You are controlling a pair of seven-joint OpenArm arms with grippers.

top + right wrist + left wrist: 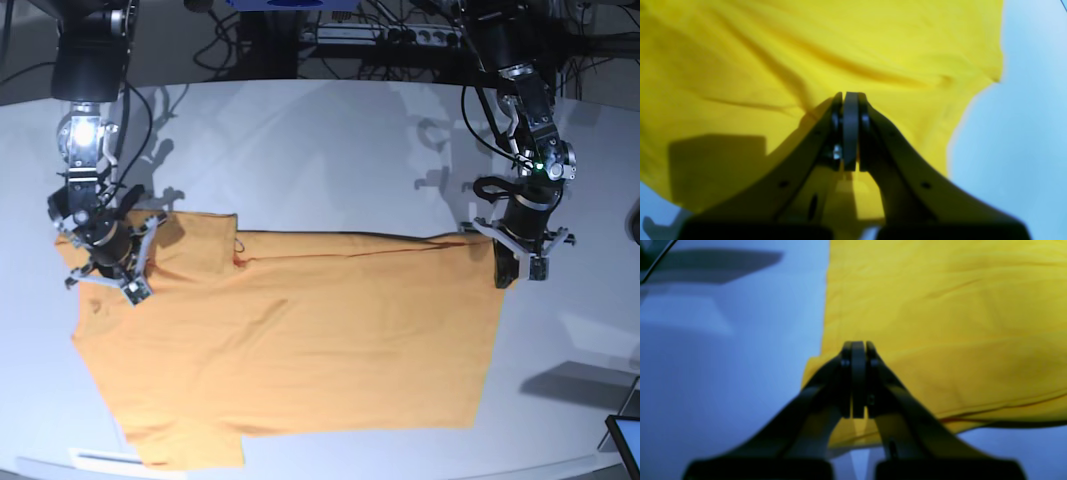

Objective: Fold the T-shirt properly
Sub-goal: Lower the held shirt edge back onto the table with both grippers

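Orange-yellow cloth covers part of the white table [330, 150] in the lower half of the base view — the T-shirt [300, 350] lies spread flat, its long upper edge folded over along a straight line, its lower edge near the table's front rim. One short sleeve reaches toward the base view's left.

The right gripper [108, 262] sits low over that sleeve end, at the shirt's upper-left corner in the base view. Its wrist camera shows the two jaws pressed together with no gap, the T-shirt [773, 53] wrinkled beneath and around them; whether any cloth is pinched between them I cannot tell.

The left gripper [520, 255] is at the opposite end, over the shirt's upper-right corner in the base view. Its wrist view shows the jaws likewise closed tight, tips over the T-shirt [957, 323] just inside its straight side edge — bare table [723, 373] beside it. A grip on fabric cannot be confirmed here either.
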